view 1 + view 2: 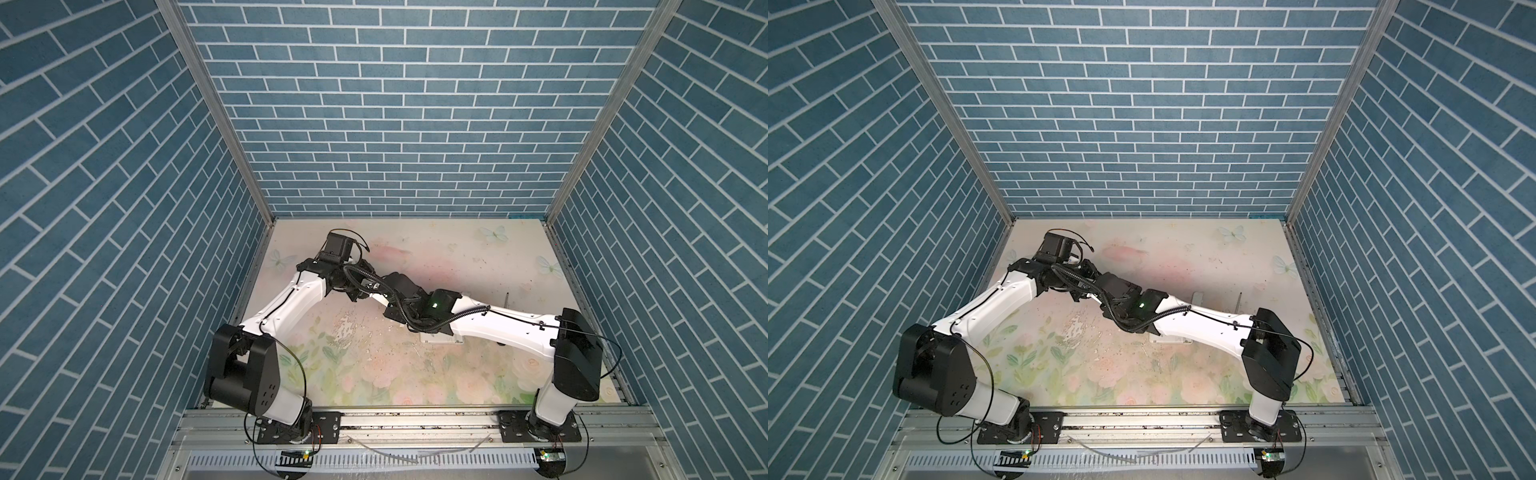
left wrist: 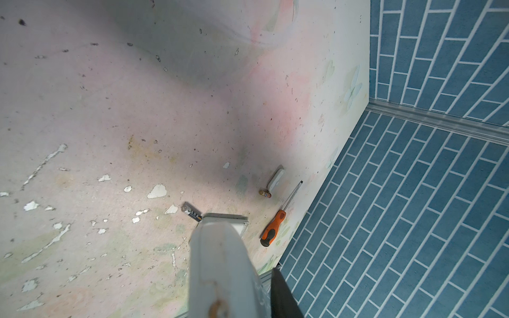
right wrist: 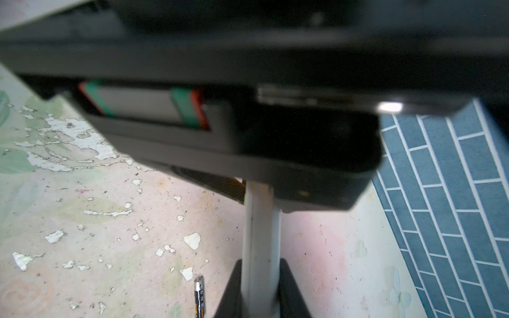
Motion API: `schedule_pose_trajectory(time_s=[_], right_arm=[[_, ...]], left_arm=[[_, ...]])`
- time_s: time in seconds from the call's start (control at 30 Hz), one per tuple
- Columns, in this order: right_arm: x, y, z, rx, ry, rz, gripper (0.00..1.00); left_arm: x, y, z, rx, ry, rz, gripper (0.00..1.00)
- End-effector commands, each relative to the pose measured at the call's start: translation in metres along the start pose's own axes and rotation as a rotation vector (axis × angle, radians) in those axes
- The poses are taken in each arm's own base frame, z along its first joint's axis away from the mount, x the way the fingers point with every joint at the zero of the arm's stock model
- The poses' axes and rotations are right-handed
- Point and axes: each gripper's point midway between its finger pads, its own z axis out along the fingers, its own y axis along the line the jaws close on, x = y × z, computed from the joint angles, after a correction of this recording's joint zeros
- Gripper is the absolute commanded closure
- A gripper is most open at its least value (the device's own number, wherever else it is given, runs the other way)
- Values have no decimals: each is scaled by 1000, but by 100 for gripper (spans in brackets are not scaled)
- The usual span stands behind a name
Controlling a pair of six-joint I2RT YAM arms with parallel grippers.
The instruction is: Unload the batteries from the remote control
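Observation:
Both grippers hold a slim grey-white remote control [image 3: 260, 225] above the table, one at each end. My right gripper [image 3: 260, 264] is shut on it, a black finger [image 3: 289, 280] on each side. My left gripper [image 2: 237, 275] is shut on the far end; one finger [image 2: 283, 297] shows, the other is hidden behind the remote control [image 2: 220, 261]. In a top view the grippers meet mid-table [image 1: 378, 299]. One of the batteries [image 2: 191, 211] lies on the table, and another [image 2: 265, 193] lies farther off. The nearer battery [image 3: 199, 294] also shows in the right wrist view.
A flat white box [image 2: 228, 220] lies on the table under my right arm [image 1: 442, 338]. A small white cover [image 2: 276, 179] and an orange-handled screwdriver [image 2: 275, 223] lie near the right wall [image 2: 413, 192]. The floral table surface [image 1: 374, 374] is scuffed and peeling.

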Motion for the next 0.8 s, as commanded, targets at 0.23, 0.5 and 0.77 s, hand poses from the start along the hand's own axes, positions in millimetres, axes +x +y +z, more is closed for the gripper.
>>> schedule_pose_trajectory(time_s=[0.23, 0.5, 0.77], right_arm=[[-19, -23, -24, 65, -97, 95, 76], [-13, -30, -30, 100, -100, 111, 58], [-2, -33, -43, 102, -97, 140, 47]], left_arm=[[-13, -1, 5, 4, -29, 92, 100], [-18, -11, 0, 34, -35, 102, 100], [-24, -8, 3, 44, -48, 105, 100]])
